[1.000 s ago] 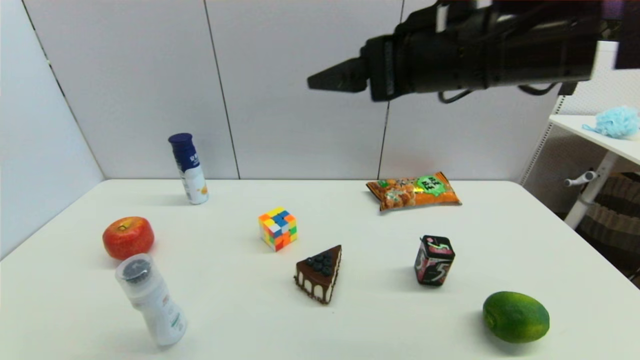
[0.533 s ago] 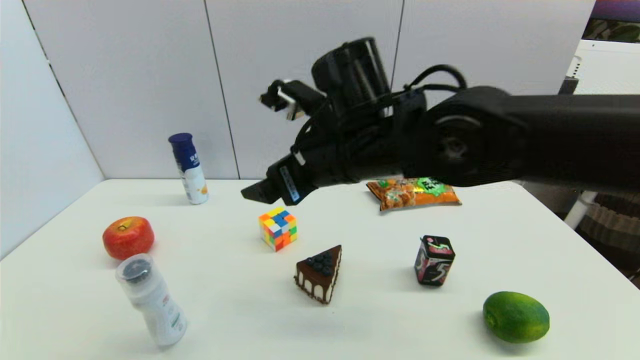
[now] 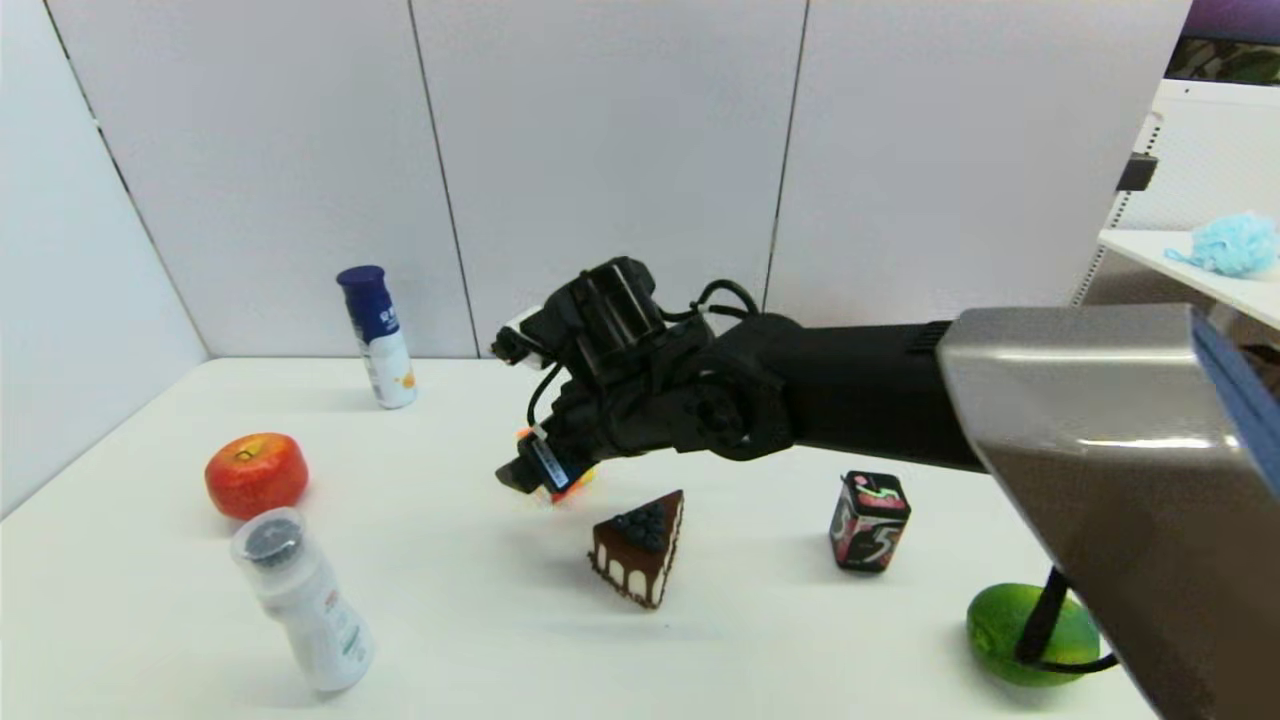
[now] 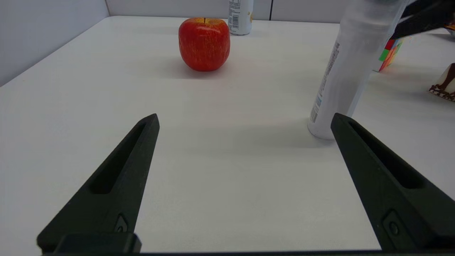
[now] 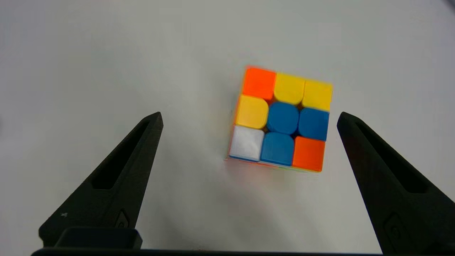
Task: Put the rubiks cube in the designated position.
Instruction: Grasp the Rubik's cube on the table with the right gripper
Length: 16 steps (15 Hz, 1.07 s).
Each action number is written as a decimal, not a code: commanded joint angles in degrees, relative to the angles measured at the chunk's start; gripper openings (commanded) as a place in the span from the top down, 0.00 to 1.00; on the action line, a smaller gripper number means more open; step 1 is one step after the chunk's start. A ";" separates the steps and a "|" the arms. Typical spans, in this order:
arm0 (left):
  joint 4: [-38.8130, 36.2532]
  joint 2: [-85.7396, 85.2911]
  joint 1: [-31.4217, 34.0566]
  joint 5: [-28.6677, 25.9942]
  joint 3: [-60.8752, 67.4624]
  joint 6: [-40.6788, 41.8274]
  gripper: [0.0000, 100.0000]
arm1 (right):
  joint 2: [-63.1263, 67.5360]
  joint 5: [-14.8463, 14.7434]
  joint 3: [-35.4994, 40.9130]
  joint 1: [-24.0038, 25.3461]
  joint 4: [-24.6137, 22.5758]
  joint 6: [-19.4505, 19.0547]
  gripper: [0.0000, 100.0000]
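The rubiks cube sits on the white table, its top face showing orange, yellow, blue and white squares. My right gripper hangs open above it, slanting down. The cube lies between the two fingers, closer to one, and touches neither. In the head view the right gripper covers most of the rubiks cube, leaving only an orange edge in sight. My left gripper stands open and empty low over the table near the white bottle. The designated position has no mark that I can see on the tabletop.
Around the cube stand a cake slice, a black-and-pink box, a lime, a red apple, a white bottle and a blue-capped bottle. My right arm spans the table's right half.
My right arm has swung down from high above the table, and its gripper now hangs over the cube. The cube and the other objects have not moved.
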 commanded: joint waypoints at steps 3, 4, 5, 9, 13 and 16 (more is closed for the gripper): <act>0.01 0.09 0.02 0.01 0.01 -0.01 0.00 | 4.38 -1.88 -0.41 -1.56 -2.89 1.33 0.00; -0.17 0.09 0.02 0.01 0.01 -0.01 0.00 | 4.55 -1.88 -0.41 -1.65 -2.89 1.33 0.00; -0.17 0.09 0.02 0.01 0.01 -0.01 0.00 | 4.73 -1.88 -0.41 -2.00 -2.89 1.33 0.00; 0.01 0.09 0.02 0.01 0.01 -0.01 0.00 | 4.90 -1.35 -0.41 -2.79 -2.98 1.85 0.00; 0.01 0.09 0.02 0.01 0.01 -0.01 0.00 | 4.82 -0.21 -0.41 -2.96 -3.07 5.02 0.00; 0.01 0.09 0.02 0.01 0.01 -0.01 0.00 | 4.82 0.50 -0.41 -3.05 -2.98 5.10 0.00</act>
